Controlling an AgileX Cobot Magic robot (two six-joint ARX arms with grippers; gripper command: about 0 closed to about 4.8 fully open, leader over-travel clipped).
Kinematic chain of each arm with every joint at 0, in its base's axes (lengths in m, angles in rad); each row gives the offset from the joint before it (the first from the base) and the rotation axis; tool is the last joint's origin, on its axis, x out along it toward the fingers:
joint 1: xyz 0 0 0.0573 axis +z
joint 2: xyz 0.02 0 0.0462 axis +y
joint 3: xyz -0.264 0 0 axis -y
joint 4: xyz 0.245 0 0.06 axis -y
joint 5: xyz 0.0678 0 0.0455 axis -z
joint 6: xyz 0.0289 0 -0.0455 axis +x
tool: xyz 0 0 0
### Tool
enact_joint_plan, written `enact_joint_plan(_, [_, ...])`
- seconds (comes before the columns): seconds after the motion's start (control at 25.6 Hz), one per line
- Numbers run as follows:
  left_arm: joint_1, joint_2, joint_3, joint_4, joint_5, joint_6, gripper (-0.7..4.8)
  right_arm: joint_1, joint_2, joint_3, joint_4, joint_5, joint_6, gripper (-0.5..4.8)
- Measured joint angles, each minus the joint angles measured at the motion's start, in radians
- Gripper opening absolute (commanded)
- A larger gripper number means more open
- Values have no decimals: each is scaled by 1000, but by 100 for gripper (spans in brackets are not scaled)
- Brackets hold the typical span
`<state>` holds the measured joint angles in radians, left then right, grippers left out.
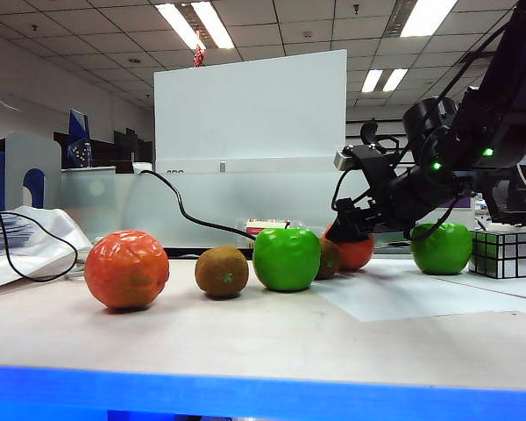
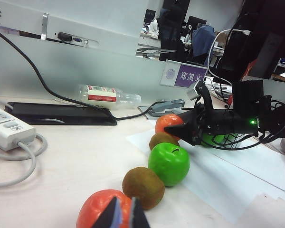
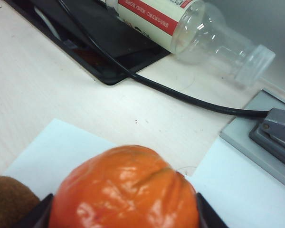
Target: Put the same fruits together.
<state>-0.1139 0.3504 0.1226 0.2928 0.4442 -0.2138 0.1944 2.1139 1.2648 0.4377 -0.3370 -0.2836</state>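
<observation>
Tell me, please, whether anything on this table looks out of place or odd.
A clear plastic bottle with a red label lies on its side behind the fruit row, near a black cable. It looks toppled. Nothing appears spilled. The right gripper straddles the far orange; the left gripper is shut, off to the side of the near orange.

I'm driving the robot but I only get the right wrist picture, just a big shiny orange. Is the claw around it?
Observer: Yes. In the exterior view the right gripper reaches down to that far orange, a finger on each side of it.
Operator: Where's the other orange?
Observer: At the opposite end of the fruit row, the near orange, with nothing holding it.
Operator: What's in between?
Observer: A kiwi, a green apple, then a second kiwi right beside your orange.
Operator: And the other claw?
Observer: The left gripper is shut, empty, off to the side of the near orange.
</observation>
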Motion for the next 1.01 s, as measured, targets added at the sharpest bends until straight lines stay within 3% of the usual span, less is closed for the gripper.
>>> enact_joint_plan(0.16, [0,0,0,0,0,0,48,0,0,0,0,0,0,-8])
enact_joint_plan(0.39, [0,0,0,0,-3,0,48,0,6,11,10,20,0,-7])
enact_joint_plan(0.59, [0,-2,0,-5,-11,0,48,-1,9,134,-100,18,55,-7])
enact_joint_plan(1.01, [0,-1,0,-14,-24,0,48,106,-58,219,-204,-203,138,-7])
